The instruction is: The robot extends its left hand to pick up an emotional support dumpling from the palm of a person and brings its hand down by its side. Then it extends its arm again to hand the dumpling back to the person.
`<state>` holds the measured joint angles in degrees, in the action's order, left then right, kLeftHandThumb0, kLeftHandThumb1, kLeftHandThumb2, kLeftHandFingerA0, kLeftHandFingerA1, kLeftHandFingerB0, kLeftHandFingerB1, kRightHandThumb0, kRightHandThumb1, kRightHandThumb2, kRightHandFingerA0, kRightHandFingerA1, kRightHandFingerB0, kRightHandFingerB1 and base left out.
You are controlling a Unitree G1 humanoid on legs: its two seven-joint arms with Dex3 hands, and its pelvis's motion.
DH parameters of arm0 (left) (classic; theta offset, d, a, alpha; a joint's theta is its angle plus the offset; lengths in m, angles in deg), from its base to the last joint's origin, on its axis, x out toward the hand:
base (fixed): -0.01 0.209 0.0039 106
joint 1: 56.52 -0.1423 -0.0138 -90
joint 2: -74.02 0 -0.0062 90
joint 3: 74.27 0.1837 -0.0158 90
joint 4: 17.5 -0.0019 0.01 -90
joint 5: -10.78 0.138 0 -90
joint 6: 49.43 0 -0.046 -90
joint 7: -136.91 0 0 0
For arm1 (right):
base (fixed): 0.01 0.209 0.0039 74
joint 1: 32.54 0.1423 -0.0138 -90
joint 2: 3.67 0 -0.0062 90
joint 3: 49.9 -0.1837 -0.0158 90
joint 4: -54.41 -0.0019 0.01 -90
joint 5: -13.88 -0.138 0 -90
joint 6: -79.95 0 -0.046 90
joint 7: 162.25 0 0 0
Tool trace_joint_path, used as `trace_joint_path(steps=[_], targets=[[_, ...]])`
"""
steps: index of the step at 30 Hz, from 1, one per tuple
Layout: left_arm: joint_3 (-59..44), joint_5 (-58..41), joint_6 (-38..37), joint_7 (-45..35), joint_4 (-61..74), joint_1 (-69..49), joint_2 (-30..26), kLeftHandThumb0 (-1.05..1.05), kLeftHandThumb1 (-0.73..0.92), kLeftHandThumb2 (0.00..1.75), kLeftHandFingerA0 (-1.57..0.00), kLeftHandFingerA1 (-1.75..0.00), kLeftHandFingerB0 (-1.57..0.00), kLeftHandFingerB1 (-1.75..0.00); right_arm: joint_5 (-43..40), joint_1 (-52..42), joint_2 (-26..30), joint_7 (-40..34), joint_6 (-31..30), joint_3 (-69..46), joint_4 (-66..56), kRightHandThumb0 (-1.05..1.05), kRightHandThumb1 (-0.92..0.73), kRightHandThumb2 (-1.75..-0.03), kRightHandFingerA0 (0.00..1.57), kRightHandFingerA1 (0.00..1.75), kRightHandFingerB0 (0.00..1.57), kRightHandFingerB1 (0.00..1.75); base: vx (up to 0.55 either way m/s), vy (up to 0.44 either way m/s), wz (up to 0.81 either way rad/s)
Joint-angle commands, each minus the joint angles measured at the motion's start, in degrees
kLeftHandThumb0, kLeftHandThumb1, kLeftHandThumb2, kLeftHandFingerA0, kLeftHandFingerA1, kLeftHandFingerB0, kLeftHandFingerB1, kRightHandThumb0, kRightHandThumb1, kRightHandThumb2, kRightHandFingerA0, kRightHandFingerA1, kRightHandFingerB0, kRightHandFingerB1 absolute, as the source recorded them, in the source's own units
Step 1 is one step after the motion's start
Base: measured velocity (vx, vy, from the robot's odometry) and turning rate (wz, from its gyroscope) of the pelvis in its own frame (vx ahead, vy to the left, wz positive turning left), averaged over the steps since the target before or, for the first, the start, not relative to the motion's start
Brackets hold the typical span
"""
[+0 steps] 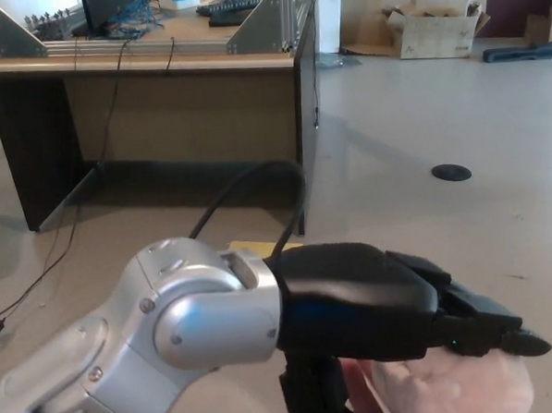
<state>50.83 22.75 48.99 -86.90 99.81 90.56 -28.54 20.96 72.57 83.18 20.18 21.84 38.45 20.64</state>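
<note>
Floor [419, 116]: pale, open from centre to 3 o'clock and back to 1 o'clock; one dark round floor plate [451, 171] at 3 o'clock.
Desk [159, 92]: wooden, at 11 o'clock, its right edge near picture centre; cables hang down its front.
Cardboard box [431, 30]: at 1 o'clock, far back; no readable print.
Left arm [171, 332]: silver, entering from 7 o'clock.
Left hand [401, 302]: black, at 5 o'clock, fingers [505, 338] stretched over the dumpling; whether they grasp it cannot be told.
Dumpling [452, 387]: pale pink, soft, directly beneath the fingers at the bottom edge, 5 o'clock.
</note>
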Motion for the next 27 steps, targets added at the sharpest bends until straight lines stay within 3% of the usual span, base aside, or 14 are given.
trace_joint_path(steps=[1, 6, 8, 9, 10, 12, 13, 16, 17, 18, 19, 24, 26, 27], targets=[[-1.2, 15.1, -15.8, 16.3, -4.1, -3.8, 2.9, -0.89, 0.44, 0.77, -0.06, -0.36, -0.06, -0.26, 1.3, 2.0, 0.2, -3.7, -5.0, 0.2, 1.8, -0.35, -0.6, -0.58, 0.78, 0.62, 0.65, 0.49, 0.0, 0.0, 0.0], [-0.7, 18.0, -16.4, 17.0, -4.4, -4.5, 3.8, -0.79, 0.51, 0.57, -0.15, -0.32, -0.06, -0.26, 3.0, 1.4, 0.8, -4.8, -4.1, 1.4, 0.7, -0.43, -0.61, -0.58, 0.79, 0.63, 0.65, 0.5, 0.0, 0.0, 0.0], [-0.6, 19.2, -17.0, 17.5, -4.7, -4.8, 4.1, -0.78, 0.43, 0.81, -0.11, -0.41, -0.05, -0.29, 3.2, 1.5, 1.0, -4.9, -4.5, 1.7, 0.4, -0.44, -0.62, -0.58, 0.82, 0.68, 0.67, 0.5, 0.0, 0.0, 0.0], [-0.6, 19.7, -17.3, 17.7, -4.8, -4.9, 4.2, -0.38, 0.16, 0.83, 0.0, -0.48, -0.01, -0.5, 2.8, 1.5, 1.0, -4.4, -4.4, 1.6, 0.5, -0.45, -0.61, -0.59, 0.76, 0.64, 0.6, 0.48, 0.0, 0.0, 0.0], [-0.5, 20.7, -17.9, 18.2, -5.1, -5.2, 4.4, -0.77, 0.42, 0.79, -0.2, -0.44, -0.04, -0.31, 1.7, 1.3, 1.0, -3.1, -3.7, 1.1, 0.3, -0.47, -0.52, -0.91, 0.83, 0.82, 0.56, 0.64, 0.0, 0.0, 0.0], [-0.5, 21.4, -18.4, 18.6, -5.5, -5.5, 4.6, -0.77, 0.42, 0.79, -0.2, -0.44, -0.04, -0.31, 0.9, 1.1, 0.9, -2.2, -3.0, 0.7, 0.0, -0.47, -0.52, -0.91, 0.83, 0.82, 0.56, 0.64, 0.0, 0.0, 0.0], [-0.6, 22.1, -18.8, 19.2, -5.8, -5.9, 4.9, -0.75, 0.49, 0.56, -0.42, -0.4, -0.14, -0.31, -0.1, 0.7, 0.6, -1.2, -2.5, 0.2, -0.7, -0.44, -0.64, -0.59, 0.81, 0.72, 0.6, 0.5, 0.0, 0.0, 0.0], [-0.8, 22.7, -19.4, 19.5, -6.1, -6.2, 5.2, -0.75, 0.49, 0.56, -0.42, -0.4, -0.14, -0.31, -0.4, 0.5, 0.4, -0.8, -2.4, 0.0, -1.0, -0.44, -0.64, -0.59, 0.81, 0.72, 0.6, 0.5, 0.0, 0.0, 0.0], [-0.8, 24.1, -20.4, 21.9, -6.9, -7.1, 5.9, -0.34, 0.57, 0.6, -1.04, -1.52, -0.64, -0.41, -0.2, 0.3, 0.4, -1.3, -1.2, 0.0, -1.0, -0.39, -0.63, -0.59, 0.81, 0.6, 0.57, 0.44, 0.0, 0.0, 0.0], [-0.8, 25.1, -21.1, 23.7, -7.4, -7.7, 6.4, -0.34, 0.57, 0.6, -1.04, -1.52, -0.64, -0.41, 0.0, 0.2, 0.3, -1.7, -0.3, 0.0, -1.0, -0.39, -0.63, -0.59, 0.81, 0.6, 0.57, 0.44, 0.0, 0.0, 0.0], [-0.6, 27.2, -22.9, 27.6, -8.8, -9.0, 7.0, -0.37, 0.55, 0.6, -1.02, -1.61, -0.8, -0.47, -0.3, 0.1, 0.1, -1.8, -1.3, -0.2, -1.5, -0.54, -0.5, -0.83, 0.68, 0.64, 0.44, 0.54, 0.0, 0.0, 0.0], [-1.0, 30.1, -26.1, 31.3, -10.6, -9.6, 7.3, -0.41, 0.55, 0.57, -1.03, -1.59, -0.89, -0.49, 0.3, -0.1, 0.3, -2.2, -1.5, 0.1, -2.0, -0.52, -0.5, -0.83, 0.69, 0.65, 0.45, 0.55, 0.0, 0.0, 0.0], [-1.8, 29.3, -26.2, 32.0, -10.7, -11.1, 7.8, -0.38, 0.54, 0.59, -0.95, -1.71, -0.92, -0.54, 0.3, 0.0, 0.3, -2.4, -1.5, 0.0, -1.8, -0.52, -0.49, -0.83, 0.75, 0.67, 0.5, 0.56, 0.0, 0.0, 0.0], [-2.1, 28.9, -26.5, 32.6, -10.9, -11.7, 8.0, -0.39, 0.54, 0.59, -0.95, -1.7, -0.91, -0.54, 0.1, 0.1, 0.3, -2.1, -1.0, 0.0, -1.4, -0.47, -0.61, -0.59, 0.77, 0.55, 0.58, 0.44, 0.0, 0.0, 0.0]])
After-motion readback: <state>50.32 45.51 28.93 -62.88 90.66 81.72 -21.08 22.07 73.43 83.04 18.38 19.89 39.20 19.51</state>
